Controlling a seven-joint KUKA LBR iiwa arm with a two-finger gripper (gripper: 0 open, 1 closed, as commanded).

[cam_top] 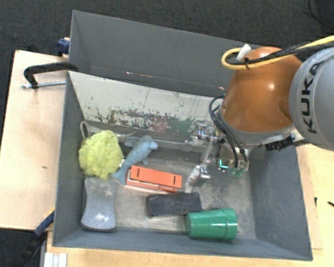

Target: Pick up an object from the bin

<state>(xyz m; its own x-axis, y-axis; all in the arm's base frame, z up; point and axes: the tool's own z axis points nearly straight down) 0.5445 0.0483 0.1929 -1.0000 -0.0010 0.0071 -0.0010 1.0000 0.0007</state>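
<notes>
Misgrip is risked: gripper (pixel 217 170), jaws apart and empty, is positioned just beside flat orange rectangular block (pixel 155 178) and adjacent dark grey foam pad (pixel 173 204).

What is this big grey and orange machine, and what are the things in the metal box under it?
It is a robot arm, seen by one camera looking down from above. It reaches in from the right; the orange part is its wrist cover. Its claw hangs in a grey metal bin, by the right end of an orange block. Nearby lie a dark grey pad and a green cup on its side; a yellow-green puff lies left. The claw seems to hold nothing.
</notes>
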